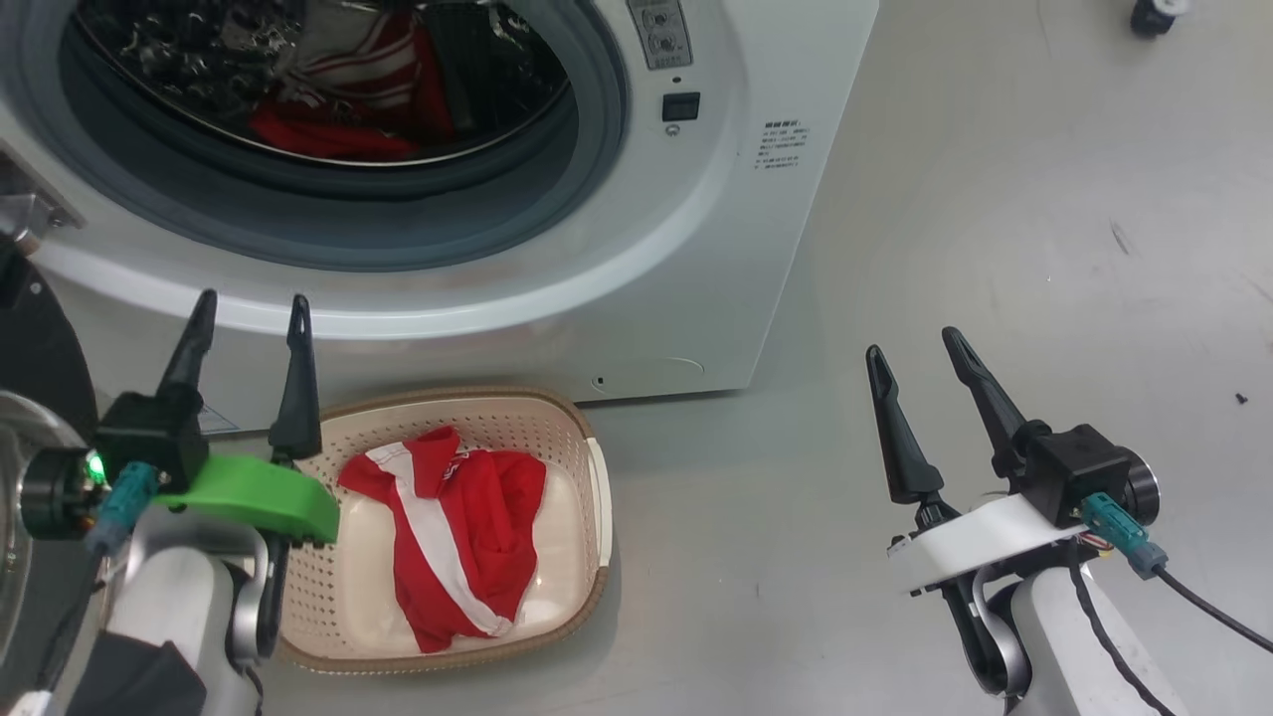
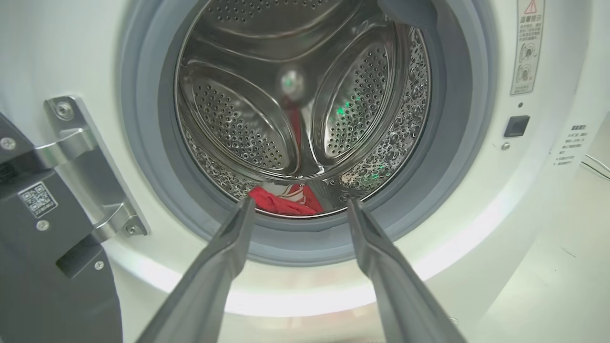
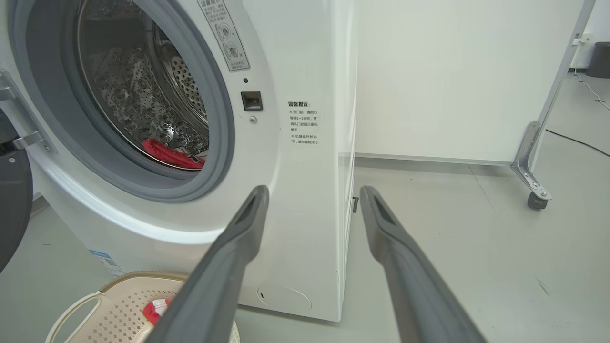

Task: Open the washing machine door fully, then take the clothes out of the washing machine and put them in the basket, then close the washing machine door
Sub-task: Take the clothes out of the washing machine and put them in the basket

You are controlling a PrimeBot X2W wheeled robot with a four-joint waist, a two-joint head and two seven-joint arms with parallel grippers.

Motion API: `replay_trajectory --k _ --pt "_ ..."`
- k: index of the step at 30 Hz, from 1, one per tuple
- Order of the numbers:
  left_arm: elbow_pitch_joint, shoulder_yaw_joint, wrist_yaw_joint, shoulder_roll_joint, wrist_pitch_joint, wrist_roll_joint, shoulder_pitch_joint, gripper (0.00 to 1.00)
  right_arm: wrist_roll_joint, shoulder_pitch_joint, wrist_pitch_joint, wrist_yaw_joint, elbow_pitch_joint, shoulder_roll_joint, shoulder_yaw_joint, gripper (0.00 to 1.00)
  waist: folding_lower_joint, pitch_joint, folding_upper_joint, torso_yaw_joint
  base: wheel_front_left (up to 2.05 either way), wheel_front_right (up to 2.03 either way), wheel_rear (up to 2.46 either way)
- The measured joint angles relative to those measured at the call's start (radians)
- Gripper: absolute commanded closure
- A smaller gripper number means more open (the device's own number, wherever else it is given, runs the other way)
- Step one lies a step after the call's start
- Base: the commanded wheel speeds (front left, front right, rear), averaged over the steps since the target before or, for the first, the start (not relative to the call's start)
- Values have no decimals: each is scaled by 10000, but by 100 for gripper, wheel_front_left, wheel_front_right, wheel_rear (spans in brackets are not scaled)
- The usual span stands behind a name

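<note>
Hovering empty, left jaws and right jaws stand wide apart; basket holds one red garment; more clothes lie low in the drum beyond; a shallow pinch could drop them short, outside the basket

Left gripper: two tapered black fingers, green plastic bracket, lit green LED, teal connector. Right gripper: same fingers, white bracket, black cable. Forearms pale grey.

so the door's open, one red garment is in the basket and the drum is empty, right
Not empty: the left wrist view shows red clothes low in the drum. The rest holds: door open, one red garment in the basket.
</note>
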Motion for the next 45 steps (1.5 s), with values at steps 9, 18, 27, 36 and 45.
replay_trajectory --k 9,18,27,36,45 --pt "-343 -2 228 -253 -59 -69 1718 0 -15 706 0 58 188 -104 -134 0 0 -1082 0 303 0 0 0" --pt "-677 -59 276 -322 -88 94 2970 0 -13 1371 0 56 192 -115 -359 0 0 -1905 0 509 0 0 0" --pt "-1237 -96 359 -334 -90 199 4018 0 -13 2095 0 -2 79 -65 -443 0 0 -2490 0 547 0 0 0" --pt "-1668 -67 360 -336 -88 284 4401 0 -12 2285 0 -2 -98 -25 -456 0 0 -2508 0 437 0 0 0" --pt "-2073 -42 374 -349 -58 370 4609 0 -13 2372 0 0 -232 -2 -466 0 0 -2419 0 384 0 0 0"
